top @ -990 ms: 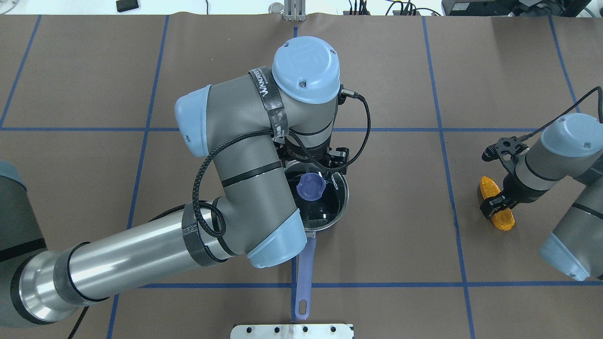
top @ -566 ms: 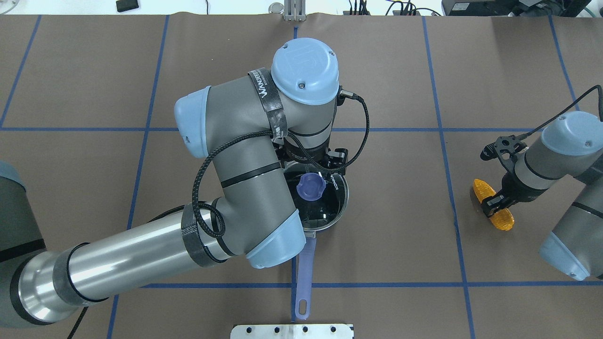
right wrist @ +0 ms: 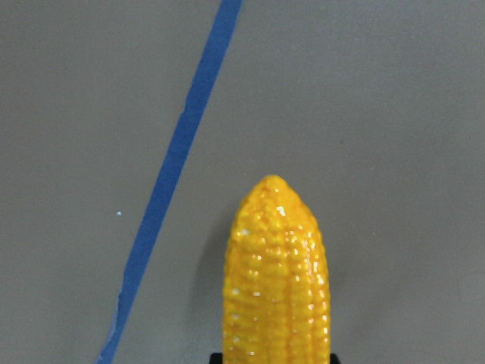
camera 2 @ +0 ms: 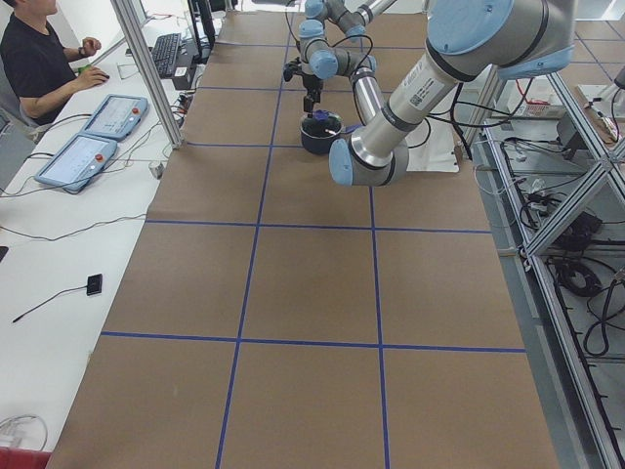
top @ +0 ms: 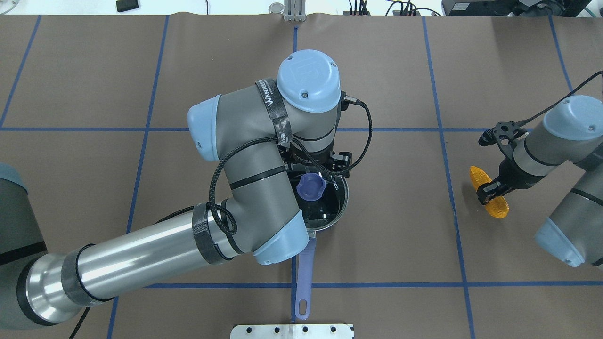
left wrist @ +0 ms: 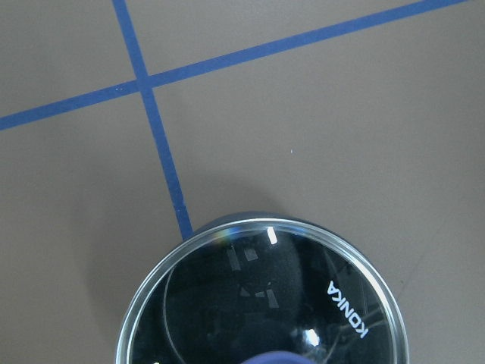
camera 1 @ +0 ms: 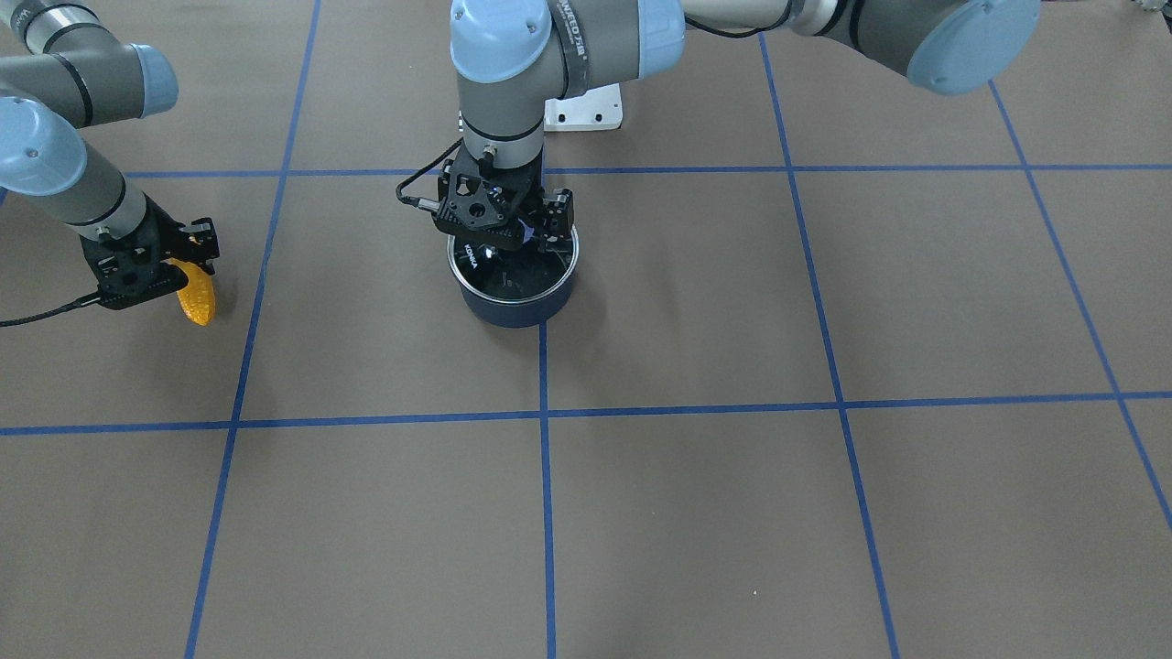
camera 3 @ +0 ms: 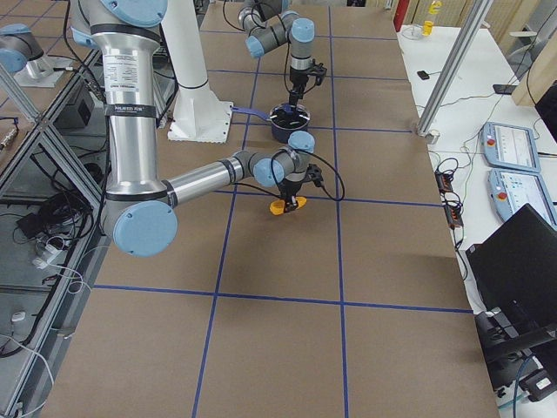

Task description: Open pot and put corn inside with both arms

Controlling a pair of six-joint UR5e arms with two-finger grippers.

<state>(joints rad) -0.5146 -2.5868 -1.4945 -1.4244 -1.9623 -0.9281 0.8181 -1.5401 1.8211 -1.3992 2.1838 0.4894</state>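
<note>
The pot [camera 1: 517, 307] stands at the table's middle with its glass lid [left wrist: 227, 303] on and its purple-blue handle [top: 305, 273] pointing toward the robot. My left gripper [top: 316, 178] hangs straight down over the lid at the purple-blue knob [top: 308, 188]. I cannot tell whether its jaws press on the knob. My right gripper [top: 487, 192] is shut across the middle of the orange-yellow corn [top: 476, 175] and holds it just above the table, far to the pot's right. The corn also shows in the right wrist view [right wrist: 276, 280] and in the front-facing view [camera 1: 197, 297].
Blue tape lines [top: 443, 141] divide the brown table cover into squares. A white metal base plate [top: 292, 331] sits at the near edge, just past the handle's end. An operator [camera 2: 39, 59] sits at a side desk beyond the table.
The right gripper has lifted the corn off the table and carried it slightly toward the pot. The left arm has shifted a little over the lid; lid and pot have not moved.
</note>
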